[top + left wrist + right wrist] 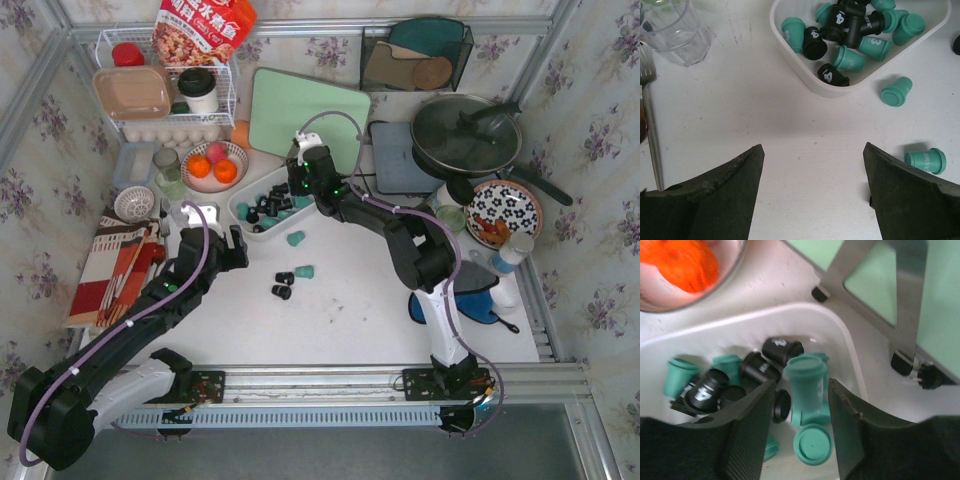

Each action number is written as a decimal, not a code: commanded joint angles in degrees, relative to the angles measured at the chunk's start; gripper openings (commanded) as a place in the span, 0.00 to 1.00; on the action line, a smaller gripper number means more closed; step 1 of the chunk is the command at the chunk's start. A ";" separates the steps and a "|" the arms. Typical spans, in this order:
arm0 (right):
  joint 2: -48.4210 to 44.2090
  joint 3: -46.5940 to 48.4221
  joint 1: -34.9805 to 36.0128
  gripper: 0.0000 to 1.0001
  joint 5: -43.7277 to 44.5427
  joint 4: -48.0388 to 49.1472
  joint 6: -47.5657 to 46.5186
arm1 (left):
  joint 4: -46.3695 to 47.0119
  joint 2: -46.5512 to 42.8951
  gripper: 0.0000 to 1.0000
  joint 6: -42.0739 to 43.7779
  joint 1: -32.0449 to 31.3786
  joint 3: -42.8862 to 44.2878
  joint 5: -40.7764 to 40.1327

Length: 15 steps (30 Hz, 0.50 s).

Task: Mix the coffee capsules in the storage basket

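Low in the frame, the left end effector [812, 150] hangs spread and empty over the surface [350, 310]. A few coffee capsules [303, 271] lie loose just past it, outside the storage basket [805, 80]. Farther up, the right end effector [802, 385] is above the basket, letting a capsule drop into it. A teal capsule [807, 372] sits between its fingers. It is not gripped.

The top view looks down from above and behind the arms over the whole table [350, 310]. Both wrist views face down, close: the left just near of the basket [237, 205] [805, 75], the right directly over it [740, 335].
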 commanded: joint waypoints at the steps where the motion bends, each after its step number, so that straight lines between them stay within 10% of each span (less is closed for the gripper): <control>1: -1.12 -0.93 0.00 0.62 2.36 -2.46 1.17 | -0.18 -0.03 0.83 -0.44 0.01 -0.17 -0.44; 15: -15.75 -17.93 0.05 0.64 7.86 4.30 -0.25 | -0.35 1.43 0.83 -0.72 0.01 0.34 0.55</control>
